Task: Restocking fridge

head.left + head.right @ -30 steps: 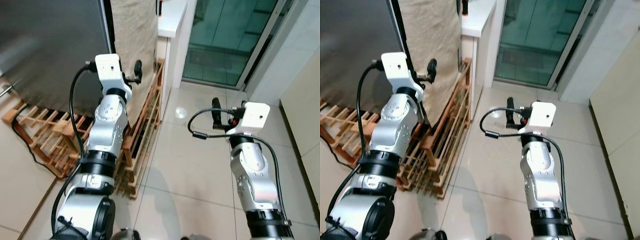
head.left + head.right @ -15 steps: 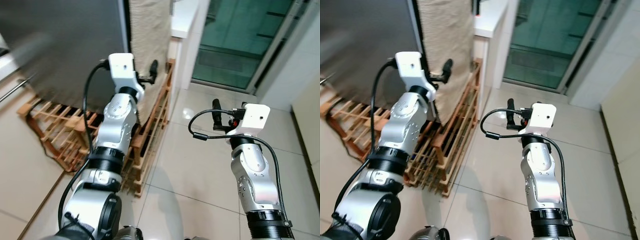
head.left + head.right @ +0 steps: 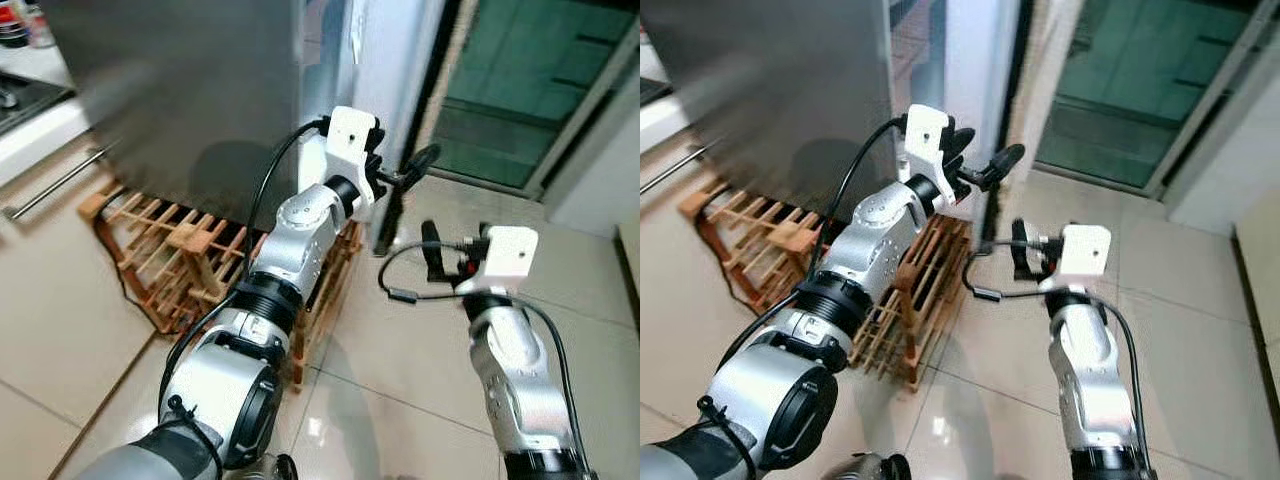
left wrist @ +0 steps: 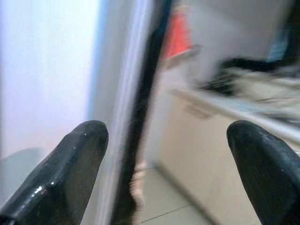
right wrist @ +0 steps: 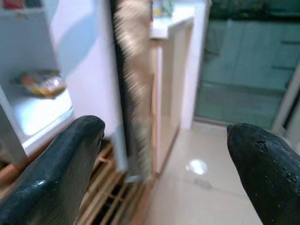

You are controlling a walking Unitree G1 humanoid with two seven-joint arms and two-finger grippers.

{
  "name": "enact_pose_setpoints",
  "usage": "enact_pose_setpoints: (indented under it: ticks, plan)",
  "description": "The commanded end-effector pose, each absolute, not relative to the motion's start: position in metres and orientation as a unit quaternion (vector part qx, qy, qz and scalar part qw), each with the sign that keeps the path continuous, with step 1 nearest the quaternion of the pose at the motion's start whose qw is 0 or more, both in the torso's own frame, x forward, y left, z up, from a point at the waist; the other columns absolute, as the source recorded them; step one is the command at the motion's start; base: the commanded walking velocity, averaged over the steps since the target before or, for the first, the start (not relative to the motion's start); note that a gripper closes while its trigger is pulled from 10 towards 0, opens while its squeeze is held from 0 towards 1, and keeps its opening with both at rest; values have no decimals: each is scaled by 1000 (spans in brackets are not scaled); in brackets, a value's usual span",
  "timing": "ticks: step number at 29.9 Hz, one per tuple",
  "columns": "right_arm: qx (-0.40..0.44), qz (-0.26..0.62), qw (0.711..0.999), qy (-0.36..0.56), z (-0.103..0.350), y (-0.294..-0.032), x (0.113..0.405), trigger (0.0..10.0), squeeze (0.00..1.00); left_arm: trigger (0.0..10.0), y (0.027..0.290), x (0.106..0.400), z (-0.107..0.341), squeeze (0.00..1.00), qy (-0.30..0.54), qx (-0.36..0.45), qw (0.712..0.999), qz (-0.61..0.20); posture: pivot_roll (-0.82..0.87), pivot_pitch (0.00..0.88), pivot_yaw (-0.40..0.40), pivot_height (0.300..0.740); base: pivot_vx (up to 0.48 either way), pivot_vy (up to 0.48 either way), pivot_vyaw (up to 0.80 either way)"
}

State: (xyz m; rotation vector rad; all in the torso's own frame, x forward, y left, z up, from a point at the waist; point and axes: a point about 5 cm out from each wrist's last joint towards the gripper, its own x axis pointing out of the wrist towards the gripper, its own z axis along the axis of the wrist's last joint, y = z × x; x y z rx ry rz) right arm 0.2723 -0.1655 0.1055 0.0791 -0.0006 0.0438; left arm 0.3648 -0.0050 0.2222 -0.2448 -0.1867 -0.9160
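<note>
The fridge's side (image 3: 190, 90), a broad grey steel panel, stands at the far left of the scene. Beside its right edge the pale inner face of the fridge's open door (image 3: 975, 90) shows, edged by a dark seal. The left end effector (image 3: 405, 170) is raised at that edge, just beside the door's rim, and its two black fingers (image 4: 70, 173) stand wide apart with nothing between them (the wrist view is blurred, but the white door face and the dark seal run up between the fingertips). Whether a finger touches the door I cannot tell.

The right end effector (image 3: 432, 250) hangs lower and nearer, over the tiled floor (image 3: 420, 350), well apart from the fridge. Its fingers (image 5: 61, 173) are also spread apart and hold nothing. Past them the right wrist view shows a white shelf inside the fridge (image 5: 37, 115) with a blurred bowl-like item (image 5: 40, 84) on it, too soft to name.

A wooden slatted rack (image 3: 170, 250) lies on the floor under the fridge, with a dark cable (image 3: 125, 290) trailing beside its near left edge. At the far left a white surface (image 3: 40, 125) with a metal bar handle (image 3: 55, 185) runs along the wall. Green-tinted glass doors (image 3: 540, 80) fill the far right.
</note>
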Motion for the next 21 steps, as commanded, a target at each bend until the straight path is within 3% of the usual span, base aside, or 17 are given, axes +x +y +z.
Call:
enact_pose_setpoints:
  ticks: [1,3,5,8,12,14,15,17,18,19,20,21]
  plan:
    - [37,34,999,-16,116,-162,272,10000,1000,10000,-102,306,271,0,-137,-201,778,-579,-222,4,13,740,0,0,0]
    - [37,35,999,-17,117,-161,271,10000,1000,10000,-97,306,272,0,-141,-202,775,-581,-222,4,13,740,0,0,0]
    - [41,33,998,-20,120,-160,272,10000,1000,10000,-75,313,267,0,-143,-211,783,-568,-221,2,18,740,0,0,0]
    - [48,25,998,-22,122,-163,276,10000,1000,10000,-30,331,246,0,-137,-197,833,-499,-203,2,19,740,0,0,0]
    - [57,17,998,-19,122,-168,282,10000,1000,10000,39,340,222,0,-125,-186,884,-409,-166,2,10,740,0,0,0]
    - [57,20,998,-19,123,-168,289,10000,1000,10000,85,339,214,0,-131,-172,914,-344,-124,5,1,740,0,0,0]
    - [60,22,998,-21,125,-168,296,10000,1000,10000,127,338,210,0,-138,-159,941,-265,-91,5,-8,740,0,0,0]
    - [64,23,997,-21,126,-168,299,10000,1000,10000,142,337,209,0,-141,-154,950,-233,-68,4,-14,740,0,0,0]
    - [66,28,997,-22,128,-166,304,10000,1000,10000,172,334,206,0,-143,-144,966,-163,-50,2,-20,740,0,0,794]
    - [66,28,997,-22,128,-166,304,10000,1000,10000,172,334,206,0,-143,-144,966,-163,-50,2,-20,740,0,0,794]
    - [68,41,997,-22,130,-160,312,10000,1000,10000,217,320,196,0,-144,-117,981,-47,-15,0,-33,740,0,0,775]
    - [68,41,997,-22,130,-160,312,10000,1000,10000,217,320,196,0,-144,-117,981,-47,-15,0,-33,740,0,0,775]
